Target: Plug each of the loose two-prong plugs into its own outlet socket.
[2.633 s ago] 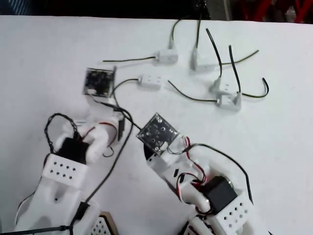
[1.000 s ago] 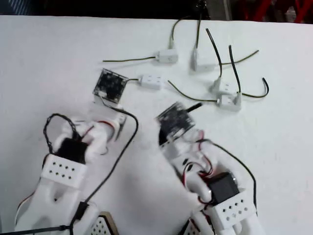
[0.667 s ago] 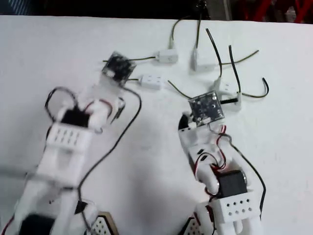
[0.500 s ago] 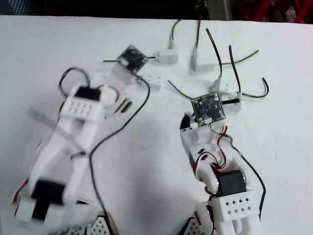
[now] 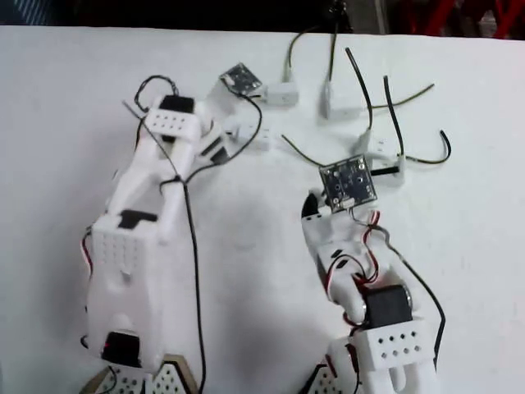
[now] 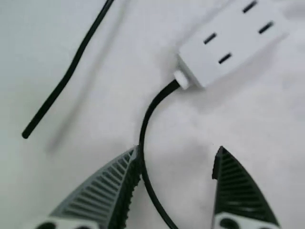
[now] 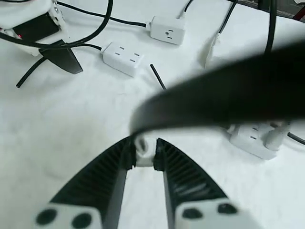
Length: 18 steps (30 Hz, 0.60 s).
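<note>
White plastic, pinched between the fingers of the right claw (image 7: 144,144): took it for a two-prong plug (image 7: 143,153). Found that claw closed tight on it and clear of any socket. Placed the nearest outlet block (image 7: 252,138) just beyond that claw, off to one side. Saw the left claw (image 6: 177,151) spread wide and gripping nothing, astride a black cable (image 6: 147,119) that ran ahead to a slotted outlet block (image 6: 228,40) on the counter (image 6: 267,119). Judged the job nearly done: one plug in hand but unseated, the rest already plugged in. Saw that the nearest block already carried a plug.
</note>
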Each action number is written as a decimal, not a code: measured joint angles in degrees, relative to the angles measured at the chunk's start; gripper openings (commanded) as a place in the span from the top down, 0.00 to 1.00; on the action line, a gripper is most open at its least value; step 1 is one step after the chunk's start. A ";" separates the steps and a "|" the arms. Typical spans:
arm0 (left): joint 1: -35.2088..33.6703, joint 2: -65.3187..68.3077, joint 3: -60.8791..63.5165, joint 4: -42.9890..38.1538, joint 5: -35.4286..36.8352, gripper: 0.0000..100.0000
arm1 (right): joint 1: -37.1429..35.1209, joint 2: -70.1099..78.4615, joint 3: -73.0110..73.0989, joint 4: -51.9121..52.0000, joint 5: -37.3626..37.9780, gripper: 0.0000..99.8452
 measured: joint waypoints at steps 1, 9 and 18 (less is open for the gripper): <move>-0.26 2.02 -3.16 1.05 -0.09 0.75 | -0.09 0.00 0.00 0.00 0.00 0.98; -1.05 16.09 -23.03 5.89 -0.62 0.75 | -0.09 0.00 0.00 0.00 0.00 0.98; -0.88 26.55 -40.88 16.35 -0.53 0.94 | -0.09 0.00 0.00 0.00 0.00 0.98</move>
